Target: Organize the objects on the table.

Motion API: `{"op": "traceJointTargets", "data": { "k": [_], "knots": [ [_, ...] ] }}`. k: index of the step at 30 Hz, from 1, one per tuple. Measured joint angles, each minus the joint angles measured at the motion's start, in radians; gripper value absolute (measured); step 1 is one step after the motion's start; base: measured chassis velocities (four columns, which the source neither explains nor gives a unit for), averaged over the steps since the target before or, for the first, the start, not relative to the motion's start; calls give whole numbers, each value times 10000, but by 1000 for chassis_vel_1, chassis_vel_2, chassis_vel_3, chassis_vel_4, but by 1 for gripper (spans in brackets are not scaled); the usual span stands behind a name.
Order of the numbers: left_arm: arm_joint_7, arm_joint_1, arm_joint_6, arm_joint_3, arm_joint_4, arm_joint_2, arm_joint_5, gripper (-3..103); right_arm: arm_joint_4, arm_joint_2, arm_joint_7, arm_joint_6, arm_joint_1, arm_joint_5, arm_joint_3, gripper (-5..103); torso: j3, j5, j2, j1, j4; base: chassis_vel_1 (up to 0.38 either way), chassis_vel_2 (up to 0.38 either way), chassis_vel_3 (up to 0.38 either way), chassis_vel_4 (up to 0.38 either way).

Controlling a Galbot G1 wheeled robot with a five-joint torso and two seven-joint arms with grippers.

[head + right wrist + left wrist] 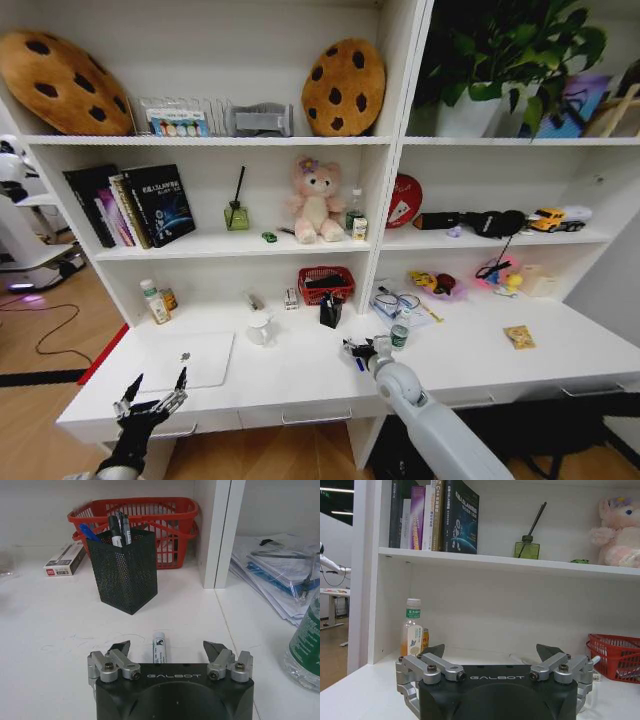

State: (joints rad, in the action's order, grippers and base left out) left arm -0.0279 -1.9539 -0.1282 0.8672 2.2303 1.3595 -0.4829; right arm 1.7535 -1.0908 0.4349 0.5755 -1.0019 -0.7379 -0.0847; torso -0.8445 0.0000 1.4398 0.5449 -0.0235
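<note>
**Right gripper spread over a marker; left gripper idle at the desk's near-left edge**

Head view: The long white table point(480, 365) is seen joined to the shelving. The silver-white laptop point(188, 362) lies closed and flat on the near-left part of the table. The left gripper point(155, 390) is held at the near-left edge, just in front of the laptop, fingers spread, nothing grasped. The right gripper point(356, 351) is placed mid-table, near a plastic bottle point(400, 330). A black mesh pen holder point(330, 312) stands farther back, in front of a red basket point(326, 283). A tiny green toy car point(269, 237) sits on the middle shelf, left of a pink teddy bear point(317, 202).

Left wrist view: The left gripper point(491, 652) is seen released, both fingertips apart and empty. A small bottle point(412, 630) stands at the far left against the shelving wall; the red basket point(615, 655) is at the right.

Right wrist view: The right gripper point(167, 649) is seen released, jaws wide apart. A white-barrelled marker point(159, 647) lies on the table between the fingertips, not gripped. Beyond it stands the pen holder point(123, 570), with black and blue pens point(118, 529) upright inside.
</note>
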Motion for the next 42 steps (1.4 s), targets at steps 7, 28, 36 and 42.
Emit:
{"op": "traceJointTargets", "data": {
  "k": [7,28,36,42],
  "knots": [
    [0,0,0,0,0,0,0,100,-436,-192,-20,-20,284,111,216,60,0,0,0,0,1,0,0,0,0],
    [0,0,-1,0,0,0,0,100,-1117,-627,62,-407,507,454,486,16,1,-2,1,0,1,0,0,0,0],
    [0,0,0,0,1,0,0,100,-1249,-682,-123,-1067,504,740,486,12,-2,2,-1,0,-1,0,0,0,0],
    [0,0,-2,0,1,0,0,100,-682,-763,-88,-1889,710,1287,389,12,-2,1,-1,2,1,0,0,0,0]
  ]
}}
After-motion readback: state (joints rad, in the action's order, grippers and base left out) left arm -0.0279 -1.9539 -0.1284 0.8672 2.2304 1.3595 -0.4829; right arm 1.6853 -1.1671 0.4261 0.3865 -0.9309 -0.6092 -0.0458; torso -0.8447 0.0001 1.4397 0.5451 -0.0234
